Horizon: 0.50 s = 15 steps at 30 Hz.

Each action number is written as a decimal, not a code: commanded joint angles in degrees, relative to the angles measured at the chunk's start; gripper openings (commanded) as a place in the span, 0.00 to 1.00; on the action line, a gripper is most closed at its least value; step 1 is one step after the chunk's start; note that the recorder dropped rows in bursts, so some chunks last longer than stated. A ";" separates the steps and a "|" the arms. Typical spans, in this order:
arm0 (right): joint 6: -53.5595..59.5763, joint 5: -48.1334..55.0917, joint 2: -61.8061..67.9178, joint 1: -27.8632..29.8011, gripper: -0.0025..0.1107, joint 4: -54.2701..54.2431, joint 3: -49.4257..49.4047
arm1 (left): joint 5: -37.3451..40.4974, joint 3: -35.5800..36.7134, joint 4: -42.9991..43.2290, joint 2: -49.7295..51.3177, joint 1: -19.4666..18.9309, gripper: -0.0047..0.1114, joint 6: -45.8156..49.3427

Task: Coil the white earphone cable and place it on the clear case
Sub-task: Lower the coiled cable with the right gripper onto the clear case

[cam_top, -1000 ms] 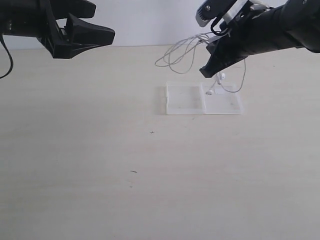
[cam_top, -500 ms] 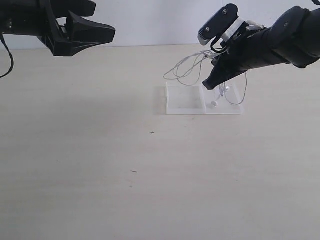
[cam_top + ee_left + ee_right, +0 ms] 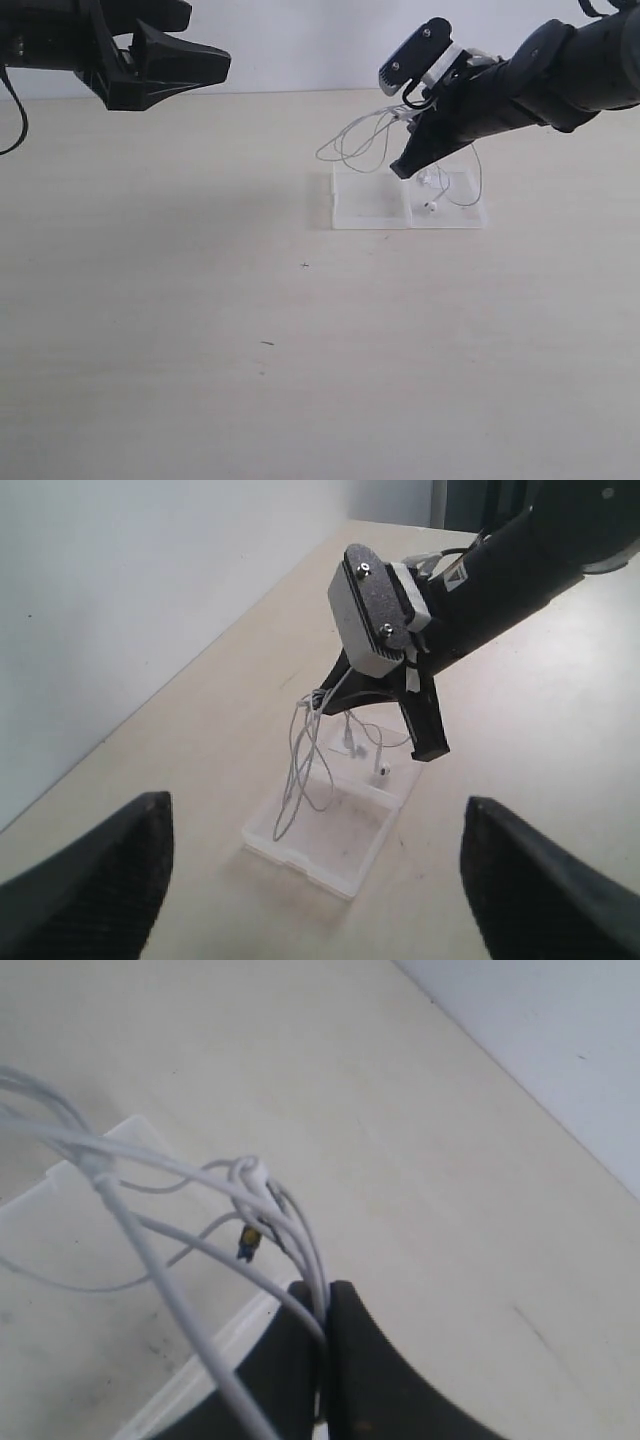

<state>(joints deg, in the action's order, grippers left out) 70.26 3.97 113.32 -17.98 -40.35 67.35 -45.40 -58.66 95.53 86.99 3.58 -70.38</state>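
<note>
In fully closed right gripper (image 3: 324, 1295), cable (image 3: 97, 1167)

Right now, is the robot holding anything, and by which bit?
The right end effector pinches the white earphone cable by its bunched strands. The left end effector holds nothing.

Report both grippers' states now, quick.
Left gripper: open, holding nothing.
Right gripper: shut on the white earphone cable.

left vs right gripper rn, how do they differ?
Left gripper has its jaws wide open and empty; right gripper is shut on the white earphone cable. Left gripper sits high, far from the clear case; right gripper hovers just above it, cable loops dangling. Both are black.
</note>
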 commanded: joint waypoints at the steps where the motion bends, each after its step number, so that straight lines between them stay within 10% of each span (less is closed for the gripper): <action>1: 1.82 0.61 1.62 0.19 0.02 0.39 0.54 | 0.04 0.15 -1.48 -0.25 -0.13 0.69 0.06; 15: 5.51 -1.80 2.65 0.19 0.02 0.39 0.43 | 0.04 0.15 -1.48 -0.25 -0.13 0.69 0.06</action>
<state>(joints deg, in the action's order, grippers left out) 74.94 3.51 116.02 -17.98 -40.35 67.35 -45.40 -58.66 95.16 86.99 3.58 -70.27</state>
